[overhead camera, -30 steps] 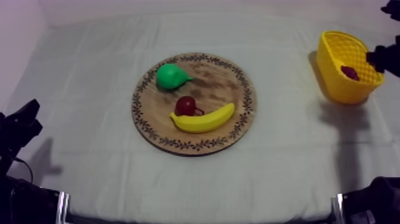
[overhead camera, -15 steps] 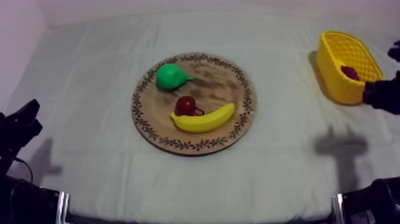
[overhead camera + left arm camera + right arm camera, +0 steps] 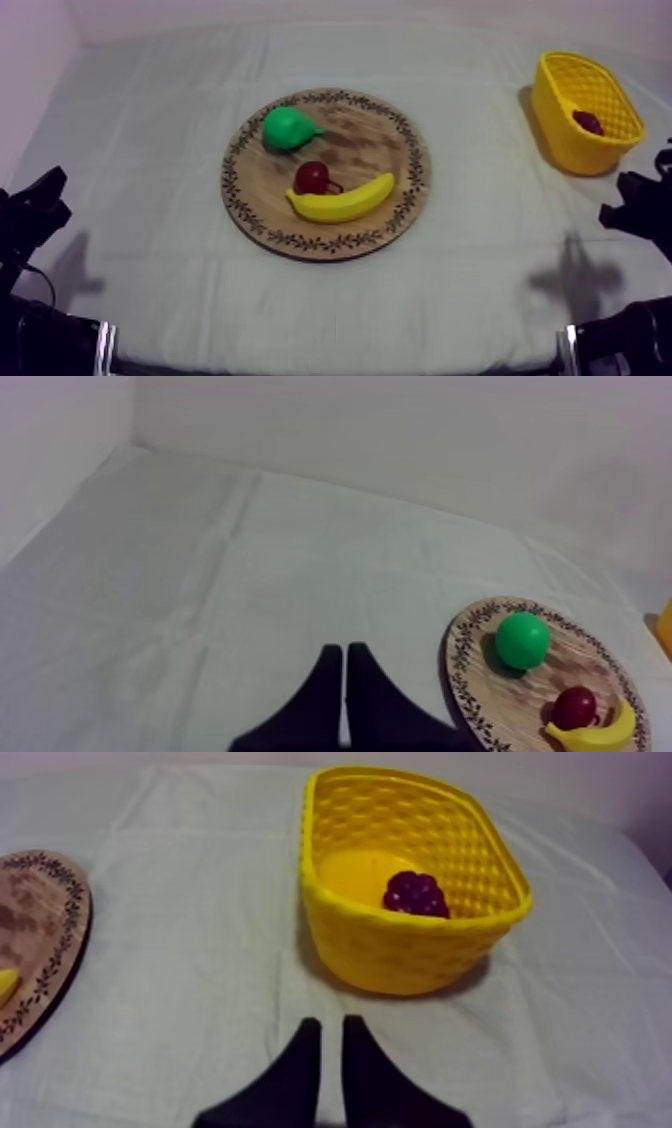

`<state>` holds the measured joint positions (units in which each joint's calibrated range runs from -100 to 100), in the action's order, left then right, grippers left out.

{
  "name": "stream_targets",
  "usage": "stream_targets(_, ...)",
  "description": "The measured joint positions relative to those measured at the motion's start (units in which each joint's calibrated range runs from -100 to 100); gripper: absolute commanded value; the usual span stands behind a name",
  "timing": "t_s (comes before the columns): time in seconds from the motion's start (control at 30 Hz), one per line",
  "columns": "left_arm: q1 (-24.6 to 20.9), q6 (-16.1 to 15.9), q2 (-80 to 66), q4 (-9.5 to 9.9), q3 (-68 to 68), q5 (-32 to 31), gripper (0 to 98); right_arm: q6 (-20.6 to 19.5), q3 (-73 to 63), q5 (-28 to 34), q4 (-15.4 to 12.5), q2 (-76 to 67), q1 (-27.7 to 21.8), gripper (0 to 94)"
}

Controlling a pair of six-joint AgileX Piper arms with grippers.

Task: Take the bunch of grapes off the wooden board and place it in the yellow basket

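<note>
Nearest, at the table's left edge, the left gripper [image 3: 345,661] sits low over the bare cloth [image 3: 150,290]. Its two black fingers are pressed together into a narrow wedge, with nothing between them, and they point across the cloth toward the far side, with the board off to their right. At the near right, the right gripper [image 3: 332,1027] hangs over the cloth on the near side of the basket and apart from it. Its fingers are still slightly apart, closing on nothing, and their tips point toward the basket.

Farther in, at the middle of the table, the board [image 3: 400,200] lies flat on the cloth. The banana [image 3: 340,200] lies along the board's near part, its curve open toward the far side. The red fruit [image 3: 312,177] sits just behind the banana, touching it. The pear [image 3: 288,128] rests on the far left part of the board, apart from the other two.

Farthest, at the far right, the basket [image 3: 560,120] stands upright on the cloth, well apart from the board. The grapes [image 3: 417,894] lie inside it on the bottom, toward its right side and close to the wall, a dark purple cluster against the yellow.
</note>
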<state>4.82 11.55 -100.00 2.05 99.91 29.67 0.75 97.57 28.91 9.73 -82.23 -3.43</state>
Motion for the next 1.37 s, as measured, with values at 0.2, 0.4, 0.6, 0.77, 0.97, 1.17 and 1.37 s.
stream_targets(0.2, 0.0, 0.0, 0.0, 0.0, 0.0, 0.0, 0.1, 1.65, 2.01, 1.16, -3.57, -7.94, -0.19, 0.9)
stream_targets(0.4, 0.0, 0.0, 0.0, 0.0, 0.0, 0.0, 0.1, 4.25, 2.2, 4.4, -8.49, -12.86, -0.1, 0.4)
stream_targets(0.6, 0.0, 0.0, 0.0, 0.0, 0.0, 0.0, 0.1, 5.64, 2.2, 5.89, -10.47, -13.43, -0.44, 2.0)
stream_targets(0.77, 0.0, 0.0, 0.0, 0.0, 0.0, 0.0, 0.1, 6.74, 2.2, 7.0, -10.76, -13.55, -0.56, 0.9)
stream_targets(0.97, 0.0, 0.0, 0.0, 0.0, 0.0, 0.0, 0.1, 9.72, 2.2, 7.08, -10.76, -13.55, -0.56, 0.5)
stream_targets(1.17, 0.0, 0.0, 0.0, 0.0, 0.0, 0.0, 0.1, 10.71, 2.2, 7.08, -10.76, -13.55, -0.56, 0.5)
stream_targets(1.37, 0.0, 0.0, 0.0, 0.0, 0.0, 0.0, 0.1, 10.8, 2.2, 7.08, -10.76, -13.55, -0.56, 0.5)
